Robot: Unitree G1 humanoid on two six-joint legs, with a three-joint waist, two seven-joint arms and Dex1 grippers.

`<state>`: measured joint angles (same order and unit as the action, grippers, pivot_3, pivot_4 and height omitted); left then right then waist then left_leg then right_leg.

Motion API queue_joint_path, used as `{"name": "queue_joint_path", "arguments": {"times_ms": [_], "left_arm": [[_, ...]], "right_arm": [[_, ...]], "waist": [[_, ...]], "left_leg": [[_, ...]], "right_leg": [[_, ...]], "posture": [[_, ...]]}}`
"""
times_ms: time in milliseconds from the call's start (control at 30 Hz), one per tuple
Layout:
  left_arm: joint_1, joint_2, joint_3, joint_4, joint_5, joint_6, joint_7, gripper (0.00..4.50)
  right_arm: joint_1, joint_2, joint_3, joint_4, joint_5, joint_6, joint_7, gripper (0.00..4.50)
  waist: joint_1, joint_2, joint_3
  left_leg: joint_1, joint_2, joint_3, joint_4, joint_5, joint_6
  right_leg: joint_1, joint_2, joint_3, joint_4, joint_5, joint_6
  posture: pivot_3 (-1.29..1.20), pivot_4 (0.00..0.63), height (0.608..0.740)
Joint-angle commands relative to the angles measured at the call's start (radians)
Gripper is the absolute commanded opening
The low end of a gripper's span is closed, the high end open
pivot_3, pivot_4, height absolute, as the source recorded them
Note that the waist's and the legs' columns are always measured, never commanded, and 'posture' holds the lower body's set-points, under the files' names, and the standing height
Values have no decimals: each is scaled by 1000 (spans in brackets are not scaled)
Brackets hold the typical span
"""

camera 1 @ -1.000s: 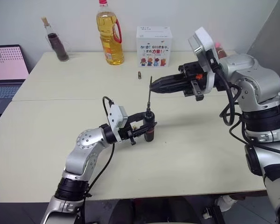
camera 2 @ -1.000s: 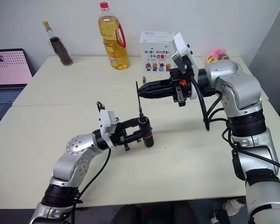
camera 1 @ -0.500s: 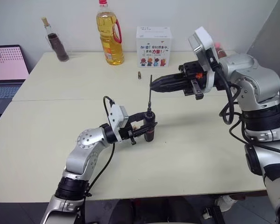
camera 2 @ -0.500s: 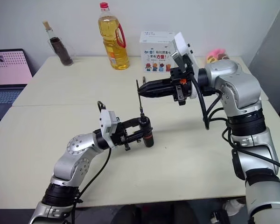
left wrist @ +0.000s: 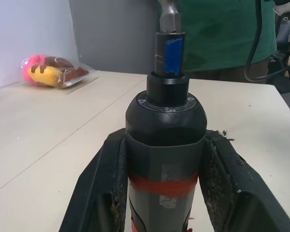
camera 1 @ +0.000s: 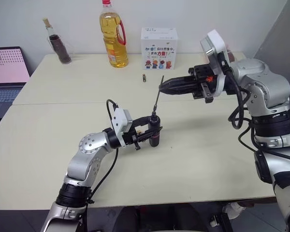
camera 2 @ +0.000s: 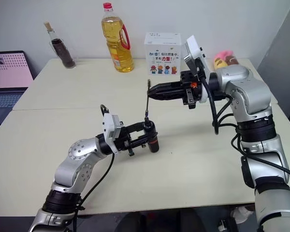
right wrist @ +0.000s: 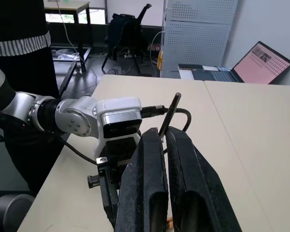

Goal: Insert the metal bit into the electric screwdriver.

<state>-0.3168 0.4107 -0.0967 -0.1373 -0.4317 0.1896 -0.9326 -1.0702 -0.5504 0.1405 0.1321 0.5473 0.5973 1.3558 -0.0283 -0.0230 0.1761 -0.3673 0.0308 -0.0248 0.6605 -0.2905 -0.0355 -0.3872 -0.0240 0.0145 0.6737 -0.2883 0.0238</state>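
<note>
Right gripper (camera 1: 163, 87) has backed off toward 3 o'clock, fingers pinched on the top of the metal bit (camera 1: 157, 100), which now leans.

Its lower end sits in the nose of the electric screwdriver (camera 1: 154, 133), upright at table centre and clamped by the left gripper (camera 1: 152, 133). Doesn't look seated yet, so I'd guess straightening it and pushing it in is next. White box (camera 1: 159, 48) at 12 o'clock has Chinese print, too small to read; oil bottle (camera 1: 112, 36) label unreadable.

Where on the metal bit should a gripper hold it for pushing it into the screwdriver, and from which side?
Near its upper end, from the robot's right side. The metal bit stands almost upright, its lower end at the screwdriver nose, so only the top stays free; the right gripper pinches there.
</note>
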Motion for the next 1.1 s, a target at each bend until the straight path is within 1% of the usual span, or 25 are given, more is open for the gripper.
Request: {"name": "queue_joint_path", "arguments": {"times_ms": [33,600,1100], "left_arm": [[28,13,-51,20,14,41,-37,1648],[15,24,-86,47,61,42,-39,1648],[34,35,-79,15,29,55,-51,1648]], "right_arm": [[15,-17,24,-22,-45,-30,14,24],[-8,-31,62,-24,-100,-132,68,24],[-52,-39,80,67,-112,-236,186,24]], "waist": [[0,0,0],[0,0,0],[0,0,0]], "left_leg": [[0,0,0,0,0,0],[1,0,0,0,0,0],[2,0,0,0,0,0]], "right_leg": [[0,0,0,0,0,0],[1,0,0,0,0,0],[1,-1,0,0,0,0]], "posture": [[0,150,740],[0,150,740],[0,150,740]]}}
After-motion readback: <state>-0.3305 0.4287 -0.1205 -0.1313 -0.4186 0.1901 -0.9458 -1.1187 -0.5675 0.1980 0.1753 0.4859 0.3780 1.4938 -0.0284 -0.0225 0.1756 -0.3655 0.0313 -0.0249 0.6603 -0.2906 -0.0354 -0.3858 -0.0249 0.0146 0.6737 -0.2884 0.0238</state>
